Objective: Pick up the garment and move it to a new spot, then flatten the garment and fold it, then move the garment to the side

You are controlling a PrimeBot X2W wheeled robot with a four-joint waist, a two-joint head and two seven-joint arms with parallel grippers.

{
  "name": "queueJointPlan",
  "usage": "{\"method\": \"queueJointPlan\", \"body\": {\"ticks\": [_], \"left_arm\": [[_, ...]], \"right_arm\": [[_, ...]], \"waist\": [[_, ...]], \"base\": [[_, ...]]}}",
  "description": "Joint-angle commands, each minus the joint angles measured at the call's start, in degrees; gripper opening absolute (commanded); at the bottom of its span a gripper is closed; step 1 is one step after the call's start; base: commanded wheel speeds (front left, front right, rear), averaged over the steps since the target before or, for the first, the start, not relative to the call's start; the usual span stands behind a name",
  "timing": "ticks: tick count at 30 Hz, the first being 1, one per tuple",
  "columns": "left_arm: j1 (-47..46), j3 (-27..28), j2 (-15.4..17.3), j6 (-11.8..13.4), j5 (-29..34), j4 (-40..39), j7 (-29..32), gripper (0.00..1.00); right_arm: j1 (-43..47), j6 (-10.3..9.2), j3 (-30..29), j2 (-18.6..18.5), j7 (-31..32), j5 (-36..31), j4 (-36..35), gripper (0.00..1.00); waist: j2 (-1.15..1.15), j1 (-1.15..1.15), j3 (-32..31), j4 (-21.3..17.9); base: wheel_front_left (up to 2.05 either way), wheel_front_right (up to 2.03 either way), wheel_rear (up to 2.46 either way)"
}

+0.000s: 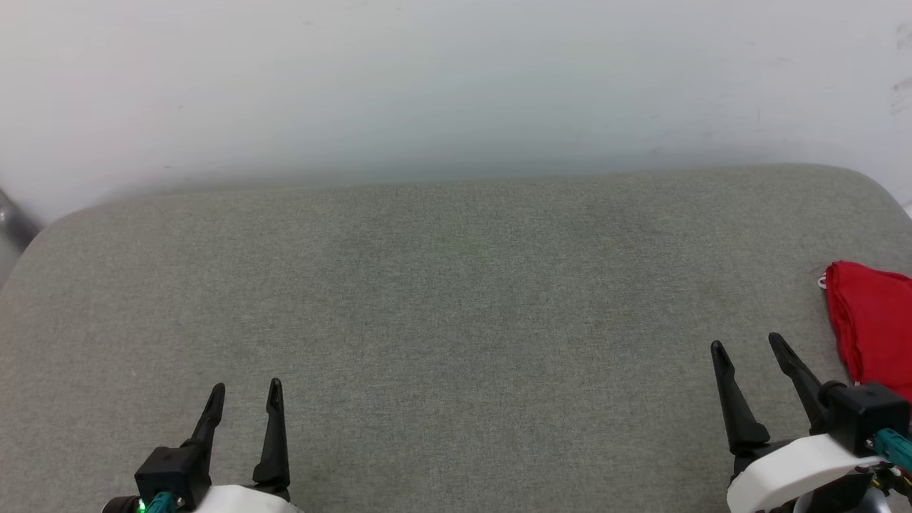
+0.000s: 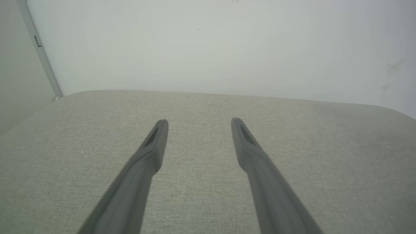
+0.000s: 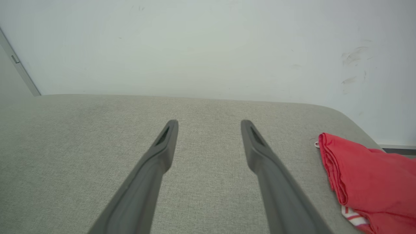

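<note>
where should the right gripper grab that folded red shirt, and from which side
Probably the rounded fold edge of the red folded jersey shirt, the side nearest the open right gripper. Come in from the middle of the padded grey fabric surface, pinching all stacked layers there; the shirt's right part is cut off by the frame.

Open passage across the grey cushion (image 1: 456, 299); garment (image 1: 873, 328) heaped at its right edge; wall (image 1: 456, 85) behind.

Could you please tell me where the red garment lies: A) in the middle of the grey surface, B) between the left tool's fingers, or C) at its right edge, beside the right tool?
C: the garment lies at the right edge of the grey surface, beside the open right tool.
</note>
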Motion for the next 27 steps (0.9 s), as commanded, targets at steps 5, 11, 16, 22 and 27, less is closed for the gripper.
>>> {"method": "queueJointPlan", "body": {"ticks": [5,11,16,22,27], "left_arm": [[-0.4,-0.1,-0.1,0.5,0.0,0.1,-0.2,1.00],[-0.2,0.6,-0.9,-0.3,-3.7,1.1,1.0,0.00],[-1.0,1.7,-1.5,-1.2,-8.7,1.7,2.5,0.00],[-2.0,2.8,-2.2,-2.3,-14.1,2.4,4.0,0.00],[-2.6,3.8,-2.7,-3.2,-18.3,2.9,5.2,0.00]], "right_arm": [[0.0,-0.07,0.1,-0.1,-0.2,0.7,0.3,1.00],[-0.3,0.00,-0.1,0.1,0.0,4.7,1.9,0.00],[-1.0,0.00,-0.4,0.2,0.4,10.7,3.1,0.00],[-1.9,-0.01,-0.8,0.3,0.7,17.2,4.5,0.00],[-2.6,-0.01,-1.2,0.4,0.9,22.3,5.6,0.00]], "waist": [[0.00,0.00,0.0,-0.1],[0.00,0.00,0.0,0.0],[0.00,0.00,0.0,0.1],[0.00,0.00,0.1,0.2],[0.00,0.00,0.1,0.2]], "base": [[0.00,0.00,0.00],[0.00,0.00,0.00],[0.00,0.00,0.00],[0.00,0.00,0.00],[0.00,0.00,0.00]]}}
